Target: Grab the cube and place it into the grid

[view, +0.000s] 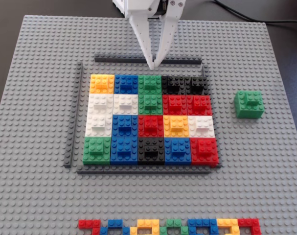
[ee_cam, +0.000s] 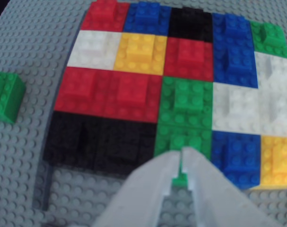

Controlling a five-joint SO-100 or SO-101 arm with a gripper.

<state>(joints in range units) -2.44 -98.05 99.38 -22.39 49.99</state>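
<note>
In the fixed view I see the gripper [view: 153,65] empty, fingers together, above the grid's [view: 149,119] far edge; the cube [view: 249,104] sits alone on the baseplate [view: 35,98] to the right. I should open wide, swing right and descend squarely. In the wrist view the cube [ee_cam: 6,96] is cropped at left; no vacant grid cell is discernible.

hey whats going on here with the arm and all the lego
A white robot arm's pincer hangs at the far edge of the grid, a patchwork of coloured blocks with every cell filled. Its tips are nearly together and hold nothing. The loose green cube sits untouched on the grey baseplate, off to the grid's right in the fixed view. A row of small mixed-colour bricks lies along the near edge.
</note>
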